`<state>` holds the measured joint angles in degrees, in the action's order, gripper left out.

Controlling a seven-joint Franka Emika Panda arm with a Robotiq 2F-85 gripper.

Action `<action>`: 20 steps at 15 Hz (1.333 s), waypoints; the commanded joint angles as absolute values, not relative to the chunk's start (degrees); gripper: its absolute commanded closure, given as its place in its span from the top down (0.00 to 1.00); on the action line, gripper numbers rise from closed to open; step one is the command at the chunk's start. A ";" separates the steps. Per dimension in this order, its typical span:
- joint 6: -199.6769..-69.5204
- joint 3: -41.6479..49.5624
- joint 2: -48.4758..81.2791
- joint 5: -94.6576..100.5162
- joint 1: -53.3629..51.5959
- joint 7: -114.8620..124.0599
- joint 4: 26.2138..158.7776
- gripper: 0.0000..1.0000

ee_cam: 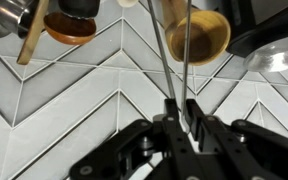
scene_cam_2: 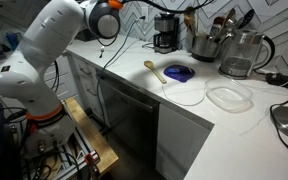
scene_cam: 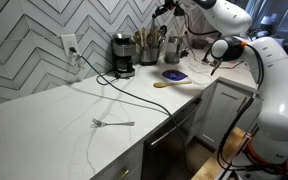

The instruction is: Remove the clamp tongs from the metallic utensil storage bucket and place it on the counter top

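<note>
In the wrist view my gripper (ee_cam: 180,112) is shut on two thin metal arms of the clamp tongs (ee_cam: 162,60), which run away from the jaws toward the wooden spoons (ee_cam: 199,38) of the utensil bucket in front of the chevron-tiled wall. In an exterior view the gripper (scene_cam: 166,11) is above the metallic utensil bucket (scene_cam: 147,49) at the back of the white counter top (scene_cam: 54,120). The bucket (scene_cam_2: 204,46) and counter top (scene_cam_2: 234,125) also show in the other exterior view. The tongs' lower ends are hidden.
A coffee maker (scene_cam: 123,55) stands beside the bucket, its cable trailing across the counter. A fork (scene_cam: 114,123) lies near the front edge. A blue plate (scene_cam_2: 179,72), a wooden spoon (scene_cam_2: 154,70), a glass kettle (scene_cam_2: 241,55) and a clear container (scene_cam_2: 229,97) sit nearby.
</note>
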<state>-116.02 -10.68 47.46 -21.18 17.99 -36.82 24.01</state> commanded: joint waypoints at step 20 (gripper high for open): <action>-60.67 -0.36 39.14 6.84 0.53 -40.06 28.02 0.04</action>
